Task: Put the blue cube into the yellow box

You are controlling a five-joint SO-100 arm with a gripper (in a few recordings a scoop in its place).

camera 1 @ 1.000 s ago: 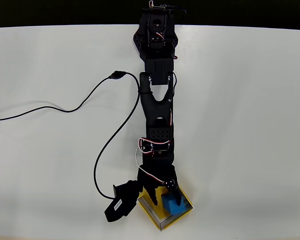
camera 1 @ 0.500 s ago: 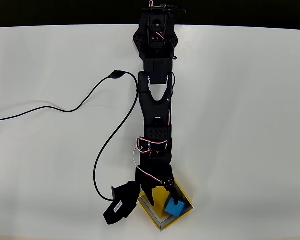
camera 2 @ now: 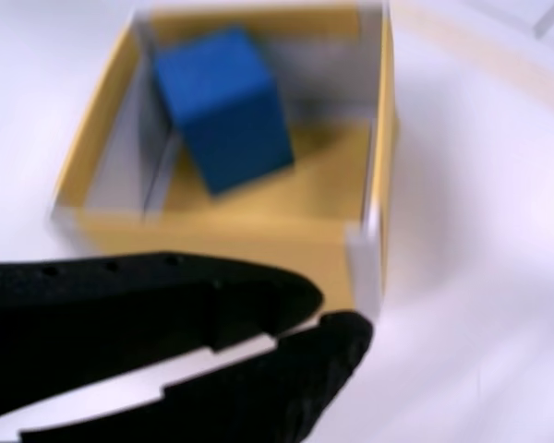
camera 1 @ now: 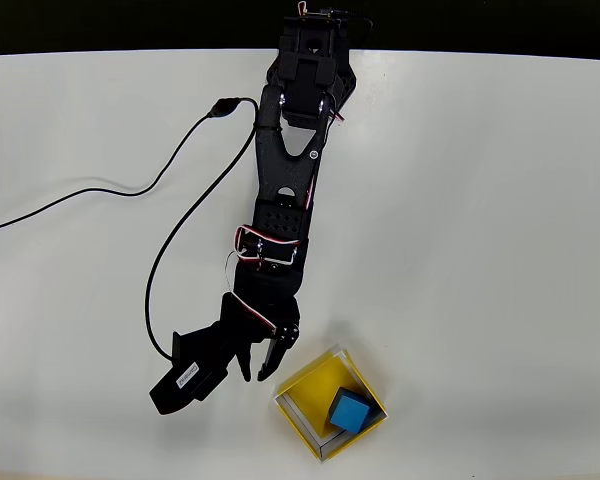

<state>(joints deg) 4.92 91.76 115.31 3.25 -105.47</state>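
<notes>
On the white table [camera 1: 500, 250], blue cube [camera 1: 348, 411] inside the yellow box [camera 1: 305, 384], nearly clenched empty pincer [camera 1: 261, 368] beside it.

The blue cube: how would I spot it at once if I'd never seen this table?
Start at the white table and follow the black arm down toward the lower edge of the overhead view. Just right of its fingers sits the yellow box, a shallow open tray. The blue cube rests inside it, the only blue thing here.
</notes>
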